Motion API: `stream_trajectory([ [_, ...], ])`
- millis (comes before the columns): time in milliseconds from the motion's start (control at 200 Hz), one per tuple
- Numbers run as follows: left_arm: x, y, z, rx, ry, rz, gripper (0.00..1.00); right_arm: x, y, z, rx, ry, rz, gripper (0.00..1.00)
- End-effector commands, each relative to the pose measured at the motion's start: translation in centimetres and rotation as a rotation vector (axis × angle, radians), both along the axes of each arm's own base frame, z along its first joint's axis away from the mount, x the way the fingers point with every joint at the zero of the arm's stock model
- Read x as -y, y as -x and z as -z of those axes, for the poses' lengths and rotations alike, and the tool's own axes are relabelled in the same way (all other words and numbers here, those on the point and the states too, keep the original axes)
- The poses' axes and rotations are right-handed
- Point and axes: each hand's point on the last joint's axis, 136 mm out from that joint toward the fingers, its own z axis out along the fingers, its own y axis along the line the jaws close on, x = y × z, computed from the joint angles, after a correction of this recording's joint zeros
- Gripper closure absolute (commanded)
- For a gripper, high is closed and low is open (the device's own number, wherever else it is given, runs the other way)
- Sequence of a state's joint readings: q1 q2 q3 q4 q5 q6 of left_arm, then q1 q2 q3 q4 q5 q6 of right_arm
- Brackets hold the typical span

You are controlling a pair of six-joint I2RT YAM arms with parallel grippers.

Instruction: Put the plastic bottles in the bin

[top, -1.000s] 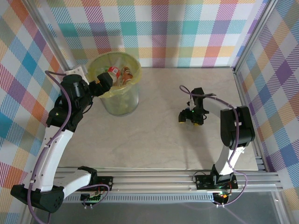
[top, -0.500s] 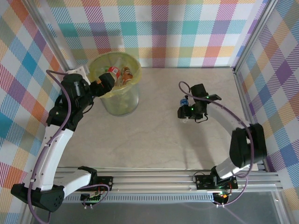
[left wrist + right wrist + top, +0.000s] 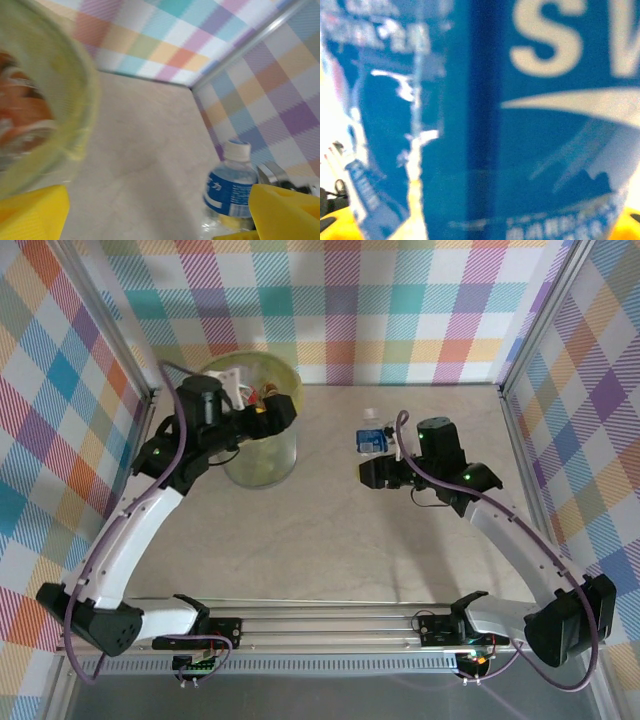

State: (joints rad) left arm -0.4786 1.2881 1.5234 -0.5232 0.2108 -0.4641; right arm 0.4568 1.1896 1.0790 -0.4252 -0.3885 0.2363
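The left end effector [image 3: 280,415] hung released at the bin [image 3: 262,462] rim, arm arched; right end effector [image 3: 380,465] clenched a blue-labelled bottle [image 3: 371,439] toward the pale tabletop's [image 3: 330,540] far edge, plaid walls [image 3: 400,300] around.

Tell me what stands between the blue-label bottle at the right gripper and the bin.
The left gripper, jaws open, hangs at the right rim of the bin, on the straight path from the blue-label bottle. Nothing else visible stands on the table between them.
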Motion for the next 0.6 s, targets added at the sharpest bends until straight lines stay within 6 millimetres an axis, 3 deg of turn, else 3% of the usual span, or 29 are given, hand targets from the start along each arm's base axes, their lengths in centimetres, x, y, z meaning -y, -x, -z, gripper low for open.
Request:
stream_trajectory([
  [0,3.4,1.4,-1.5,0.007,0.04,0.138,0.08,-2.0,0.4,-3.1,0.069,-0.101,-0.076,0.49],
  [280,8.2,1.9,-0.1,-0.049,0.041,0.291,0.14,-4.3,0.3,-4.7,0.101,-0.147,-0.126,0.49],
  [595,9.8,2.9,2.2,-0.099,-0.008,0.356,0.08,-5.5,0.1,-7.2,0.143,-0.232,-0.138,0.48],
])
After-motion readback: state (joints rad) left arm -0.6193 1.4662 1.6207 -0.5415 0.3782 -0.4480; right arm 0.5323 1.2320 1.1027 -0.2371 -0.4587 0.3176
